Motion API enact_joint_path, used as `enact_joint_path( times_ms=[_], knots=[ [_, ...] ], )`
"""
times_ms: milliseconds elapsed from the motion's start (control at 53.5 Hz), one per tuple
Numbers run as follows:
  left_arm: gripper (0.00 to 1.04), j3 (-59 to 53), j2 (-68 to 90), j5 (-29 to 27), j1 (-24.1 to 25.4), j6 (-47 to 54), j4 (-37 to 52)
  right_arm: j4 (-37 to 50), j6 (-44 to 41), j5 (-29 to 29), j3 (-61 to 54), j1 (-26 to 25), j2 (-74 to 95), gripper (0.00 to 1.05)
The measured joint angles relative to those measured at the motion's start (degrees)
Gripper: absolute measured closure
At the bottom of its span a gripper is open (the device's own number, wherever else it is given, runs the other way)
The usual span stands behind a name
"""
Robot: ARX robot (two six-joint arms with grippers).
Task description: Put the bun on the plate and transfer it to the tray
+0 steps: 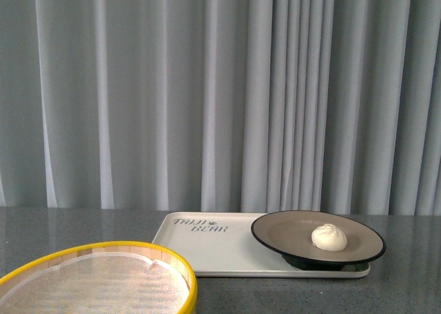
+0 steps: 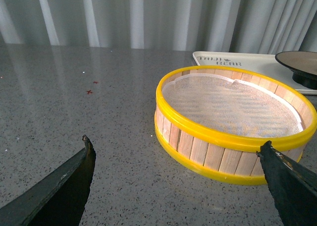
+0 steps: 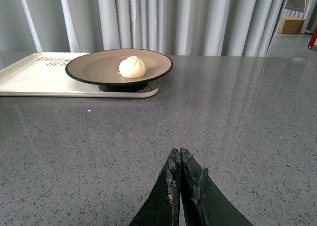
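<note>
Bun [image 3: 132, 67] sits on plate [image 3: 89, 67], plate on tray [image 3: 34, 77], well ahead of the right claw [image 3: 181, 179], pressed together and empty above the surface [image 3: 237, 117]; left claw [image 2: 178, 151], spread, faces the steamer [image 2: 233, 112], leaving little to do.

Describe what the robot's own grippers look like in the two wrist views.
Only the tips show. The left gripper has two dark, near-black, tapering jaws with pointed ends and rough faces. The right gripper has the same dark wedge-shaped jaws, with scuffed, chipped edges. No cables or markings are visible; the arms themselves are out of view.
</note>
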Motion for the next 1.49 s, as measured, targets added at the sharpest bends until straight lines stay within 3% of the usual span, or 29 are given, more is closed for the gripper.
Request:
enact_joint_path(
  times_ms=[448,990,1121,1327,1495],
  knots=[
    [0.07,0.00,0.00,0.00,0.00,0.00,0.00,-11.85,0.00,0.00,0.00,0.00,-12.48,1.03],
    [0.07,0.00,0.00,0.00,0.00,0.00,0.00,-19.91,0.00,0.00,0.00,0.00,-20.57,1.03],
    [0.07,0.00,0.00,-0.02,0.00,0.00,0.00,-29.59,0.00,-0.11,0.02,-0.02,-28.55,1.03],
    [0.07,0.00,0.00,0.00,0.00,0.00,0.00,-29.97,0.00,-0.13,0.02,-0.02,-30.29,1.03],
    [0.07,0.00,-0.02,0.02,0.00,0.00,0.00,-29.97,0.00,-0.13,0.02,-0.02,-30.32,0.65]
  ],
)
